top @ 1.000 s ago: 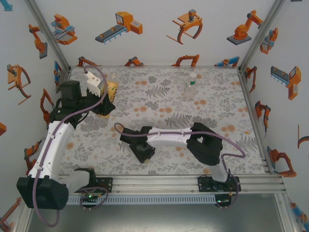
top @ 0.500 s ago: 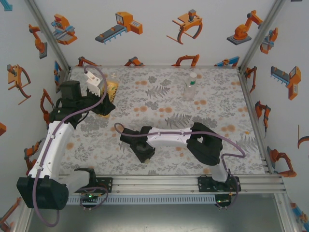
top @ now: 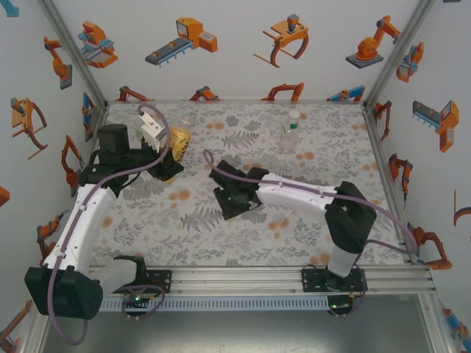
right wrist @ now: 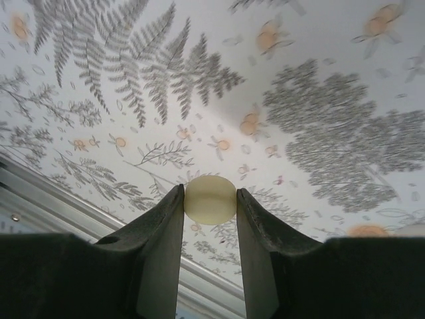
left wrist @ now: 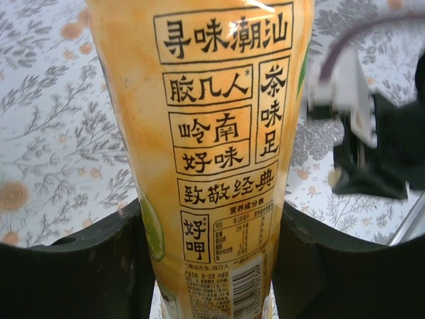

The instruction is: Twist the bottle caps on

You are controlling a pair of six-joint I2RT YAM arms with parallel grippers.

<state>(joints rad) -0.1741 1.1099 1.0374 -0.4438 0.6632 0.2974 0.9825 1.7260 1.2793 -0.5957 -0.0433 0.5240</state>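
Currently left gripper (left wrist: 211, 211) clamps the amber bottle (top: 180, 140) at the overhead frame's upper left, right gripper (right wrist: 210, 216) pinches the pale yellow cap (right wrist: 210, 197) edge-on mid-frame — shallow hold, so I fear it tilts and cross-threads, or pops free, on meeting the bottle.

At the far left of the desk (top: 331, 184), a bottle (top: 179, 141) is held between the fingers of the left gripper (left wrist: 211, 212). A second bottle (top: 293, 131) is stood well apart, towards the far right. A cap (right wrist: 210, 196) is pinched in the right gripper (right wrist: 210, 206) over the desk's middle.
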